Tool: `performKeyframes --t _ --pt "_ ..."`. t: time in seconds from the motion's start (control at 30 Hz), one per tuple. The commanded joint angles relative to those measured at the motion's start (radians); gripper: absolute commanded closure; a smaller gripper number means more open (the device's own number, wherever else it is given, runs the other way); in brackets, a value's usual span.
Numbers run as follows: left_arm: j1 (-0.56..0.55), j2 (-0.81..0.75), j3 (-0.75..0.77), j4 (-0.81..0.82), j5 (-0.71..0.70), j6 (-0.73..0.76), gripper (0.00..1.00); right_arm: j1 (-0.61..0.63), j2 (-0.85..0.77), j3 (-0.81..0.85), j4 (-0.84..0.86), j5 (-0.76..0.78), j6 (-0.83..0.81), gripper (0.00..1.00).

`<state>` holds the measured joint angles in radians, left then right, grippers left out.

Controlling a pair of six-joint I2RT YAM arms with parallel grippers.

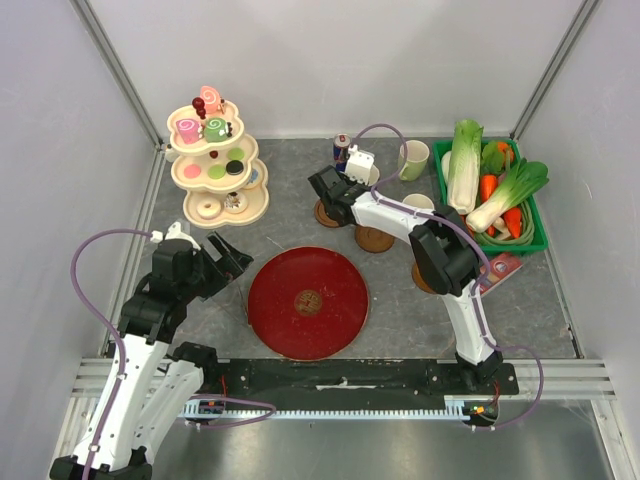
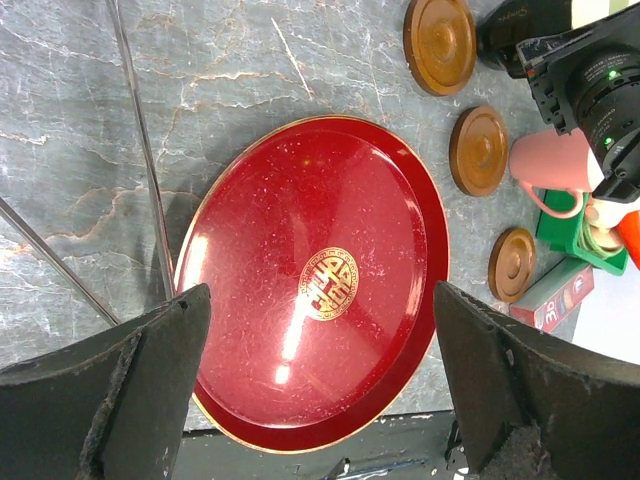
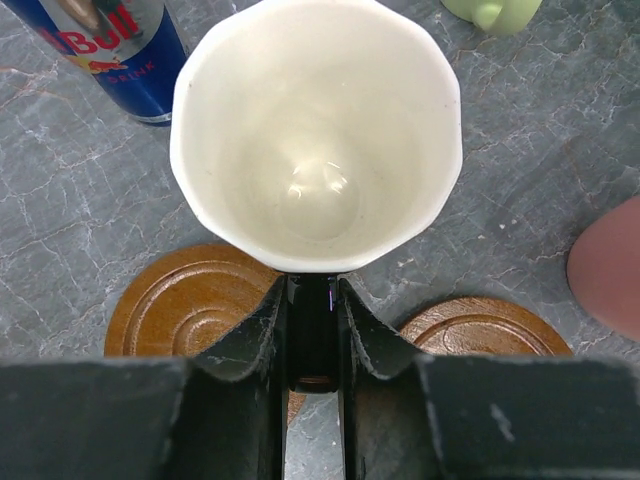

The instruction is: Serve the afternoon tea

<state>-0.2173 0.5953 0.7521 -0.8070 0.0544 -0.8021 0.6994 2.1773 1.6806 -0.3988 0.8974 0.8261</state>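
Toy pastries sit on a three-tier stand (image 1: 215, 165) at the back left. My right gripper (image 1: 335, 188) (image 3: 313, 330) is shut on the black handle of the black mug (image 3: 315, 130), which is white inside. The mug is by the far edge of a wooden coaster (image 3: 185, 300). I cannot tell if it rests on anything. The pale green mug (image 1: 413, 160) (image 3: 492, 10) stands behind it and the pink mug (image 1: 418, 203) (image 2: 548, 160) to its right. My left gripper (image 1: 228, 262) (image 2: 320, 298) is open and empty at the left rim of the red plate (image 1: 308, 302) (image 2: 300, 220).
Three wooden coasters (image 1: 375, 238) (image 2: 478, 150) lie in a diagonal row right of the plate. A red-and-blue drink can (image 1: 341, 150) (image 3: 120, 45) stands behind the black mug. A green basket (image 1: 540, 240) of toy vegetables is at the back right, a small red box (image 1: 500, 270) before it.
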Motion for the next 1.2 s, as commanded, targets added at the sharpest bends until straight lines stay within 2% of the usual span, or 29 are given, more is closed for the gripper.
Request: performKeyframes --t 0.0,0.1,0.23,0.43,0.7,0.73,0.8,0.97,1.17 --pt "0.006 -0.012 -0.005 0.002 0.002 0.038 0.02 0.009 -0.062 0.002 0.072 0.06 -0.125 0.94" --pt "0.006 -0.018 -0.017 0.008 0.007 0.032 0.02 0.025 -0.129 -0.057 0.187 0.061 -0.234 1.0" --pt "0.006 -0.023 -0.023 0.014 0.013 0.032 0.02 0.072 -0.188 -0.114 0.305 0.055 -0.35 1.0" --pt "0.006 -0.023 -0.025 0.017 0.019 0.038 0.02 0.147 -0.198 -0.173 0.334 0.035 -0.346 1.0" --pt "0.006 -0.026 -0.033 0.005 0.038 0.044 0.02 0.161 -0.159 -0.193 0.333 -0.028 -0.306 0.96" --pt "0.006 -0.028 -0.031 0.005 0.036 0.044 0.02 0.16 -0.159 -0.2 0.331 -0.031 -0.302 0.93" --pt "0.006 -0.028 -0.028 0.005 0.036 0.043 0.02 0.161 -0.163 -0.216 0.33 -0.031 -0.289 0.77" --pt "0.006 -0.026 -0.027 0.005 0.033 0.046 0.02 0.161 -0.183 -0.255 0.331 -0.061 -0.266 0.56" --pt "0.006 -0.023 -0.028 0.009 0.035 0.046 0.02 0.161 -0.237 -0.256 0.324 -0.182 -0.303 0.14"
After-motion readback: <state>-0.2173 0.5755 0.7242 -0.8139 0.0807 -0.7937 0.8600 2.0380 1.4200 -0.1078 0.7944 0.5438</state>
